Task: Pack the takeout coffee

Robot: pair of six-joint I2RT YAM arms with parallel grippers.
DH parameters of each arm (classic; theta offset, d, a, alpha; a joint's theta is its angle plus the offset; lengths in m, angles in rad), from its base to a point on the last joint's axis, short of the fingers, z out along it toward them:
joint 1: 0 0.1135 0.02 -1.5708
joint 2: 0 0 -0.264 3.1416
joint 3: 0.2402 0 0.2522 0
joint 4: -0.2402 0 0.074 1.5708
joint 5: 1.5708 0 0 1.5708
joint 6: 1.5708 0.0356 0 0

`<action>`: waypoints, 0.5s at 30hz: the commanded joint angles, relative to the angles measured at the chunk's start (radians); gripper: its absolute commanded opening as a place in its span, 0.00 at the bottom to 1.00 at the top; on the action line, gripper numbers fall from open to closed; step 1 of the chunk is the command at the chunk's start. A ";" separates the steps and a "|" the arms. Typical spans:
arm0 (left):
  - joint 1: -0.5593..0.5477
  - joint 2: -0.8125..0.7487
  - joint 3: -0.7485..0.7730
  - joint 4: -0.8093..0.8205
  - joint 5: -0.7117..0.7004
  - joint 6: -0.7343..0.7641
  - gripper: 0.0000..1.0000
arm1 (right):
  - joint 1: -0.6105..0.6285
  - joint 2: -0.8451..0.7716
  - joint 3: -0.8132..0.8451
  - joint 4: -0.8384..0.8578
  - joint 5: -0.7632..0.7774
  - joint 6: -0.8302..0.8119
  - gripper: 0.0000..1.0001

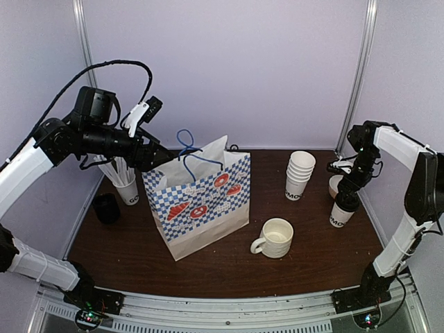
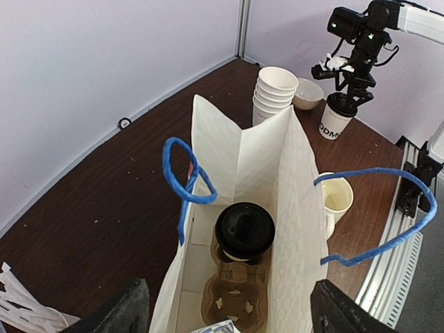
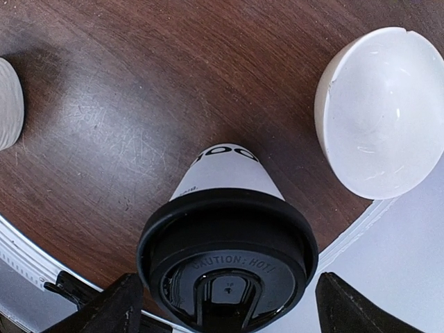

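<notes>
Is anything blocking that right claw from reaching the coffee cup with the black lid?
Nothing visible does. The right gripper hangs open directly over the lidded cup, with one finger on either side of it and only air between.

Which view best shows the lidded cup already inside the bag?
Left wrist: it looks down into the paper bag, showing the bagged cup seated in a cardboard carrier. Top external sees only the bag's outside; right wrist shows only the other lidded cup.
</notes>
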 commanded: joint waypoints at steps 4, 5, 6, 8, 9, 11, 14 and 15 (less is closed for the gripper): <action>-0.004 0.009 -0.009 0.048 0.016 0.001 0.84 | -0.009 0.014 -0.013 0.001 0.017 -0.004 0.90; -0.004 0.010 -0.009 0.048 0.016 0.001 0.84 | -0.009 0.016 -0.015 0.001 0.017 -0.004 0.90; -0.004 0.010 -0.009 0.048 0.016 0.001 0.84 | -0.009 0.018 -0.016 0.002 0.016 -0.004 0.90; -0.004 0.011 -0.009 0.048 0.016 0.001 0.84 | -0.009 0.023 -0.019 0.001 0.015 -0.004 0.90; -0.004 0.011 -0.009 0.048 0.017 0.001 0.84 | -0.009 0.025 -0.021 0.001 0.015 -0.004 0.90; -0.004 0.010 -0.009 0.047 0.017 0.001 0.84 | -0.009 0.029 -0.029 0.003 0.016 -0.004 0.90; -0.004 0.008 -0.010 0.046 0.017 0.001 0.84 | -0.010 0.031 -0.043 0.012 0.017 -0.005 0.89; -0.004 0.008 -0.011 0.046 0.015 0.001 0.84 | -0.010 0.031 -0.047 0.015 0.021 -0.005 0.88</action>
